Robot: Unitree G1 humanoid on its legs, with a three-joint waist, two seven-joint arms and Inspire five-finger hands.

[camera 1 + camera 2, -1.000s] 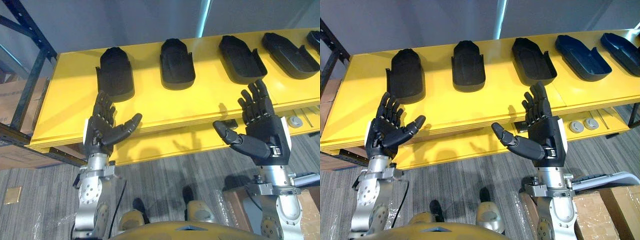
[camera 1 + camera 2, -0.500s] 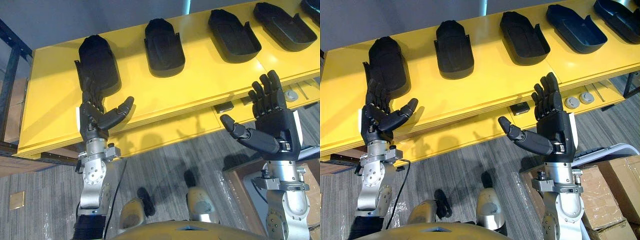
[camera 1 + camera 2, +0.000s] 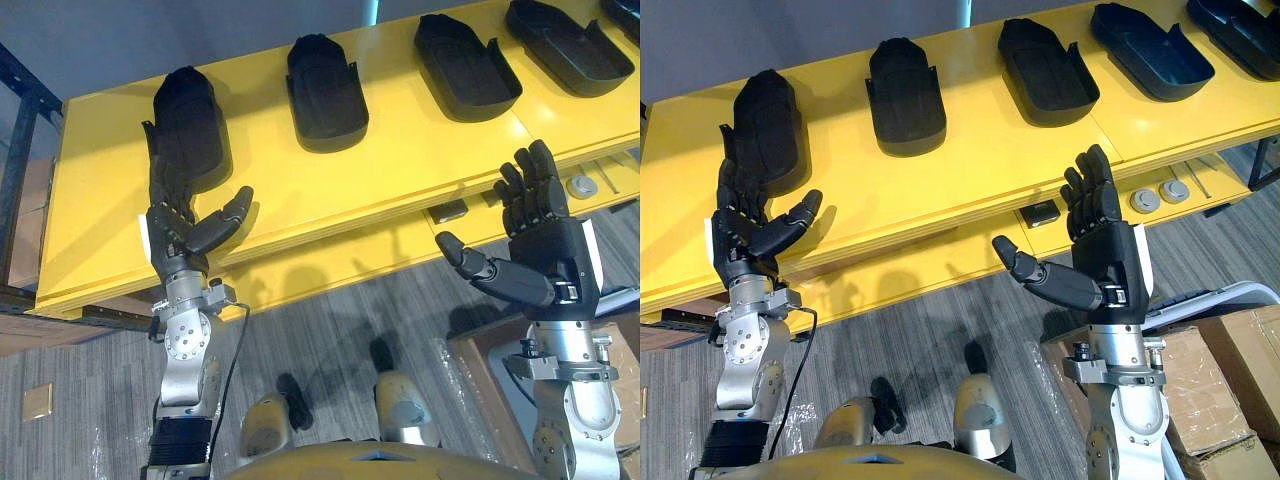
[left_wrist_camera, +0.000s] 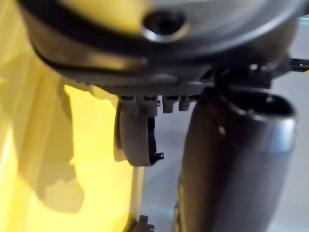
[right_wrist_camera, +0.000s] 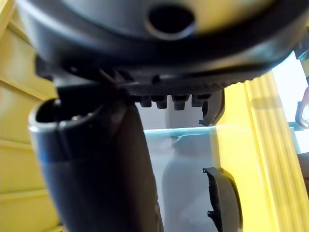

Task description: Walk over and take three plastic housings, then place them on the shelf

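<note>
As the left hand [image 3: 176, 240] hovers outspread, a housing [image 3: 190, 120] lies just beyond.

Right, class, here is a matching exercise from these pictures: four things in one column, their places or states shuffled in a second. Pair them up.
1. leftmost black plastic housing
2. small black rectangular block
3. brown cardboard boxes
4. dark right hand

A. on the grey carpet
B. open, holding nothing
C. on the yellow tabletop
D. on the lower yellow ledge

Pairs: 1-C, 2-D, 3-A, 4-B.
</note>
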